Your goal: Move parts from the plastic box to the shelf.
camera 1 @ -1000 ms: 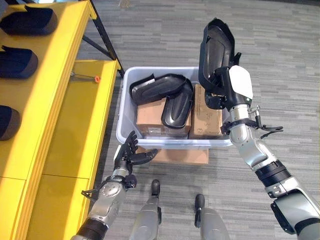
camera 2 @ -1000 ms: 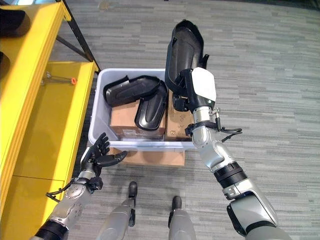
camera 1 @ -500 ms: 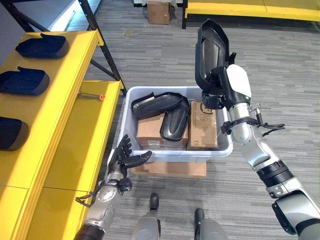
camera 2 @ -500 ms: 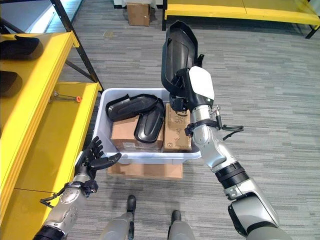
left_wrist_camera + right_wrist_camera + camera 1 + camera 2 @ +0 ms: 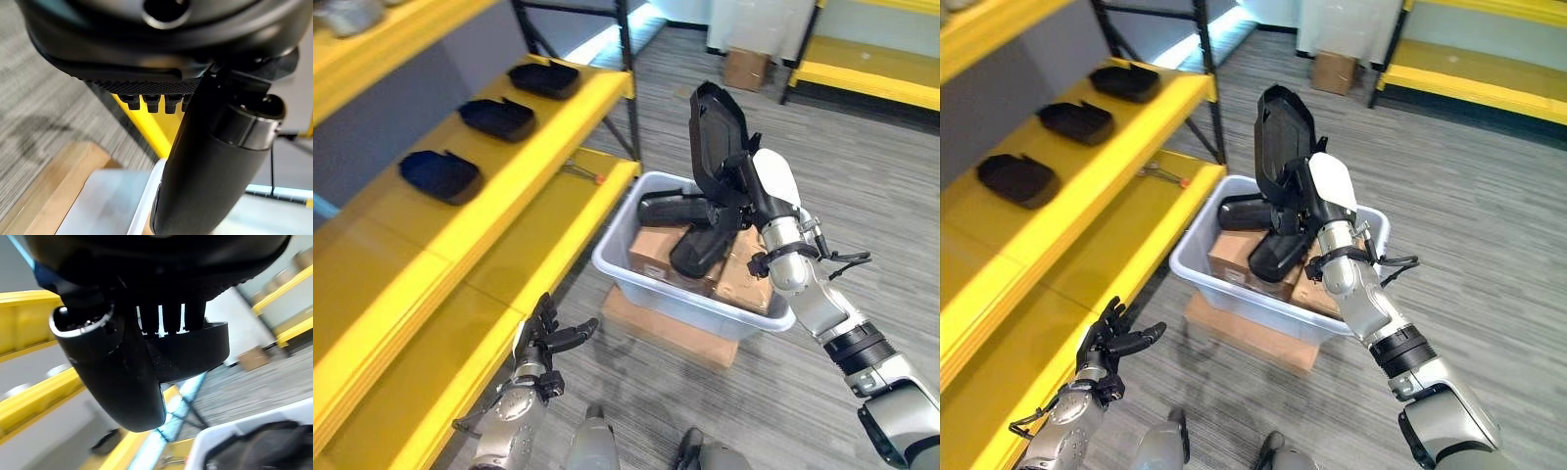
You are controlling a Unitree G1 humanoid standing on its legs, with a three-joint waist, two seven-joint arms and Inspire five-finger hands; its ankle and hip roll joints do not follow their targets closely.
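Warehouse: yellow shelving (image 5: 524, 147), cardboard boxes (image 5: 741, 69)

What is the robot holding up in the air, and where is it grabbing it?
The right hand holds a black plastic part by its lower end, lifted upright above the plastic box. The left hand is open and holds nothing.

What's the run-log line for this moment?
right hand: shut on black part, held upright above plastic box | left hand: open, idle, low beside shelf | parts left in box: yes
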